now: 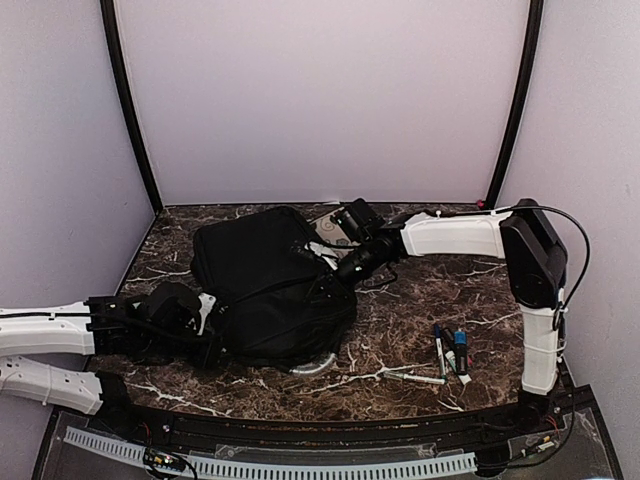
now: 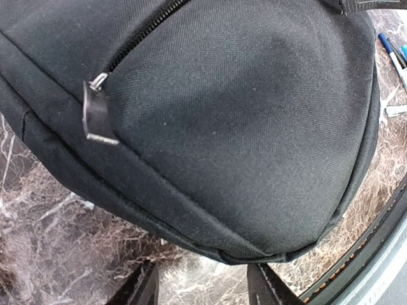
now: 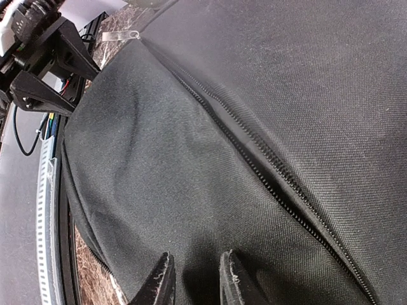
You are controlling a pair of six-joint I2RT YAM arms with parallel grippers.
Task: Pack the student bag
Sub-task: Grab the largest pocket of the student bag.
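Your left gripper (image 2: 202, 272) is spread wide. Its two fingers (image 2: 137, 289) sit low over the marble table (image 2: 51, 254), and the rounded edge of the student bag (image 1: 265, 280) lies just beyond the tips. You cannot tell from any view whether they touch it.

Your right gripper (image 3: 196, 255) is far narrower. Its fingers (image 3: 159, 279) stand close together with bag fabric showing in the slim gap, and you cannot tell whether they pinch it.

From the top camera you see the bag lying flat, a little left of the table's middle, between the two grippers. The left gripper is at its near-left side and the right one at its far-right side. Only that view shows the grey-white curved handle (image 1: 318, 364) poking out at the bag's near edge. It also shows a pale flat object (image 1: 335, 232) at the far edge, too covered to name.

The pens (image 1: 448, 352) lie well apart from the bag, near the right arm's base. The left wrist camera catches just their blue tips at its upper right.

Both wrist views give you the long zipper (image 3: 254, 165) running diagonally with its teeth joined. The black zipper pull (image 2: 98, 114) with its metal ends shows in both wrist views.
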